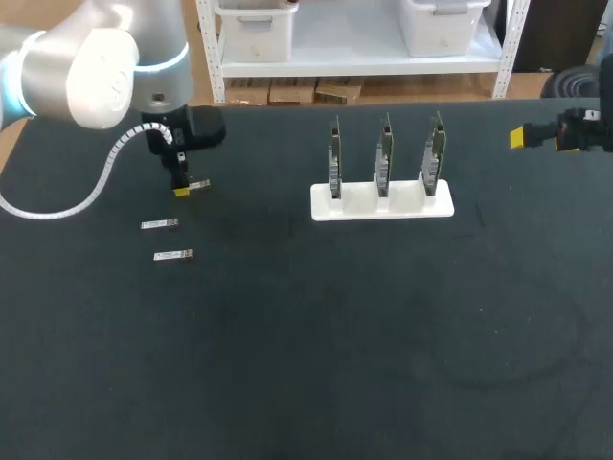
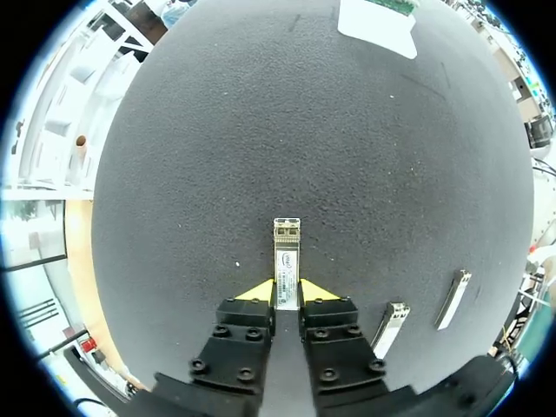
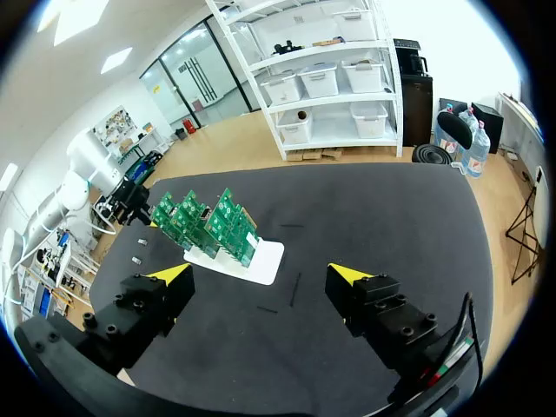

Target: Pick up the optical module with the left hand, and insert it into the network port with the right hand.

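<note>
The pickup half of the task looks done, or very nearly so. The left gripper (image 2: 287,294) is closed narrowly on the optical module (image 2: 287,254), with a yellow tip pressed against each long side near its rear end. Most of the silver body sticks out ahead of the fingers. This is near the far left corner of the table (image 1: 306,383); I cannot tell for sure whether the module is clear of the black surface. A spare module (image 1: 160,224) and another module (image 1: 173,255) lie flat just nearer the front, beside the gripper and untouched. The right gripper (image 3: 261,272) hangs over the far right edge, well apart from the left one. Its fingers are spread wide with nothing between them, and it faces across the table toward the white stand (image 1: 381,202). That stand sits toward the far edge, a little right of the middle, and holds three green circuit boards (image 1: 384,153) upright in a row. The network port is presumably on one of these boards, but it is too small to make out here. By my reading the whole second half remains — the module has to pass from the left fingers to the right, be carried to the boards, lined up with a port and pushed home.
</note>
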### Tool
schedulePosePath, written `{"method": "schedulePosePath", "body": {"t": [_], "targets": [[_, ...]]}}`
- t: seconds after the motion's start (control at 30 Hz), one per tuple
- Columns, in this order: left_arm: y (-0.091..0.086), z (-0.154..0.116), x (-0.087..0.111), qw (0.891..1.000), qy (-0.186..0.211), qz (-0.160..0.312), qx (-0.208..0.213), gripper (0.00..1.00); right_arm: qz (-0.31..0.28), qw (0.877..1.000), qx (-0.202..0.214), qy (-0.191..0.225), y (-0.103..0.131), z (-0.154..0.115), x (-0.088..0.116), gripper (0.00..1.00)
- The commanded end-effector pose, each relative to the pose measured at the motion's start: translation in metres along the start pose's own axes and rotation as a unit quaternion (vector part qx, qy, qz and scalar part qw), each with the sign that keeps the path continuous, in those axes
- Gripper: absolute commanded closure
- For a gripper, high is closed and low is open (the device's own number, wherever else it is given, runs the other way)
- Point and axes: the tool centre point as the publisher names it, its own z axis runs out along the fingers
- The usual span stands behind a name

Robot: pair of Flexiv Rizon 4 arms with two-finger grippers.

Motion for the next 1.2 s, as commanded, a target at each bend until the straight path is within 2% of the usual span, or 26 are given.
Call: {"method": "schedulePosePath", "body": {"t": [0.03,0.2,0.33,0.5,0.57,0.63,1.1,1.2], "targets": [[-0.001,-0.001,0.001,1.0,-0.006,-0.002,0.0,1.0,0.0,1.0,0.0,0.0,0.0,0.0,0.0,0.0],[-0.002,-0.021,-0.003,0.998,-0.053,-0.025,-0.01,1.0,0.0,1.0,0.0,0.0,0.0,0.0,0.0,0.0],[-0.002,-0.054,-0.01,0.99,-0.126,-0.062,-0.003,1.0,0.0,1.0,0.0,0.0,0.0,0.0,0.0,0.0],[-0.005,-0.099,-0.016,0.967,-0.227,-0.106,0.037,1.0,0.0,1.0,0.0,0.0,0.0,0.0,0.0,0.0],[-0.007,-0.113,-0.016,0.954,-0.265,-0.121,0.065,1.0,0.0,1.0,0.0,0.0,0.0,0.0,0.0,0.0],[-0.01,-0.125,-0.014,0.946,-0.297,-0.117,0.062,1.0,0.0,1.0,0.0,0.0,0.0,0.0,0.0,0.0],[-0.01,-0.129,-0.013,0.944,-0.304,-0.117,0.057,1.0,0.0,1.0,0.0,0.0,0.0,0.0,0.0,0.0],[-0.014,-0.138,-0.02,0.938,-0.319,-0.122,0.058,1.0,0.0,1.0,0.0,0.0,0.0,0.0,0.0,0.0]]}}
